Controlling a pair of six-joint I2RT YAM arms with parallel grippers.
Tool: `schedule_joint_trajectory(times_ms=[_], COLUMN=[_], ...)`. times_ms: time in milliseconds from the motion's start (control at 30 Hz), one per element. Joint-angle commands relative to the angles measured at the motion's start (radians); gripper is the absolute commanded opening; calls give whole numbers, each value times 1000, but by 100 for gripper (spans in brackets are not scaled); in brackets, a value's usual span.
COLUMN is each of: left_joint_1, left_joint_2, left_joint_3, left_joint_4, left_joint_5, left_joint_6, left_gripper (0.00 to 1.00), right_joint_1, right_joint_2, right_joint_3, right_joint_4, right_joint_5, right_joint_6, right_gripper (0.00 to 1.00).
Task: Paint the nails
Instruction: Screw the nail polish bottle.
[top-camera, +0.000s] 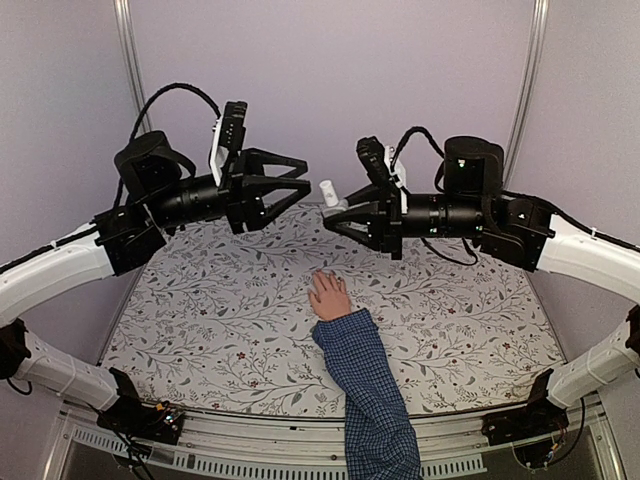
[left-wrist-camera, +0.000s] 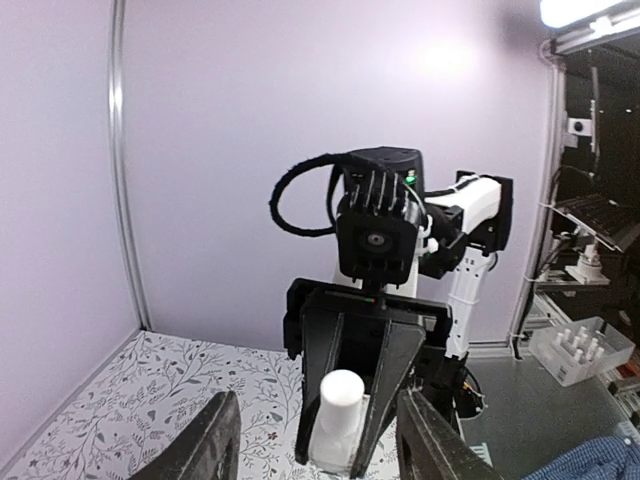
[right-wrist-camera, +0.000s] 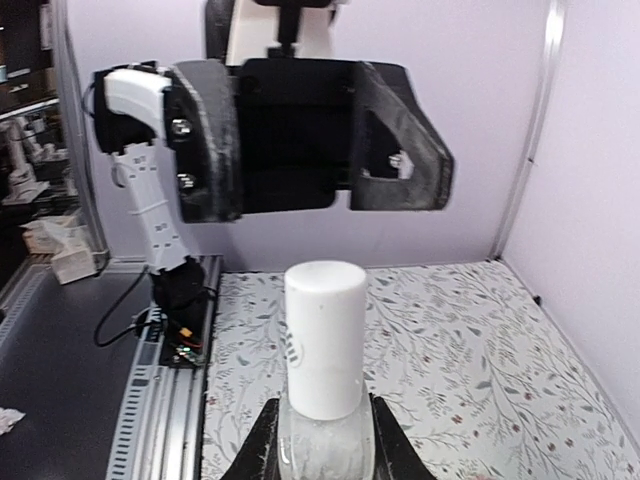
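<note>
R pincer (top-camera: 335, 212) clamps our bottle (right-wrist-camera: 325, 450), L pincer (top-camera: 305, 178) gapes by its cap (right-wrist-camera: 325, 335), nails (top-camera: 322, 278) lie on bench (top-camera: 200, 320) below: we reckon uncapping, so next L must close on cap & twist.

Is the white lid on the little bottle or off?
On. The white cap sits atop the bottle pinched in the right gripper; the left gripper is open, apart from it.

White arm links (top-camera: 55, 270), black wrist housings (top-camera: 190, 200), looped black cables (top-camera: 175, 92). Black angular left gripper (top-camera: 302, 178), right gripper (top-camera: 333, 216). Screws (right-wrist-camera: 180, 128) on finger mounts (right-wrist-camera: 205, 140). White camera brackets (top-camera: 217, 145). Black bases (top-camera: 135, 410).
</note>
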Motion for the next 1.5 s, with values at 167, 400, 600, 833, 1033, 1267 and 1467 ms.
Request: schedule_joint_trajectory(times_ms=[167,400,600,833,1033,1267,1467], left_joint_1=[-35,-61,-70,-69,-66,-63,-60], left_joint_2=[87,168,217,257,248,224,217], left_joint_3=[-23,13,37,56,30,-1,1], left_joint_4=[96,124,142,122,137,180,174], left_joint_5=[-258,-385,-426,-447,-401,-233,-117], left_joint_6=[-132,-196,-230,-263,-253,-208,-179], left_gripper=[56,56,52,20,0,0,0], right_joint_1=[4,13,36,44,43,1,-8], right_joint_2=[22,52,74,87,71,32,21], right_joint_3=[-8,8,27,40,33,0,5], right_joint_4=[45,27,8,-9,2,78,97], right_joint_5=[412,457,524,571,520,179,-79], right_joint_6=[39,50,33,21,21,27,7], right_gripper=[0,0,0,0,0,0,0])
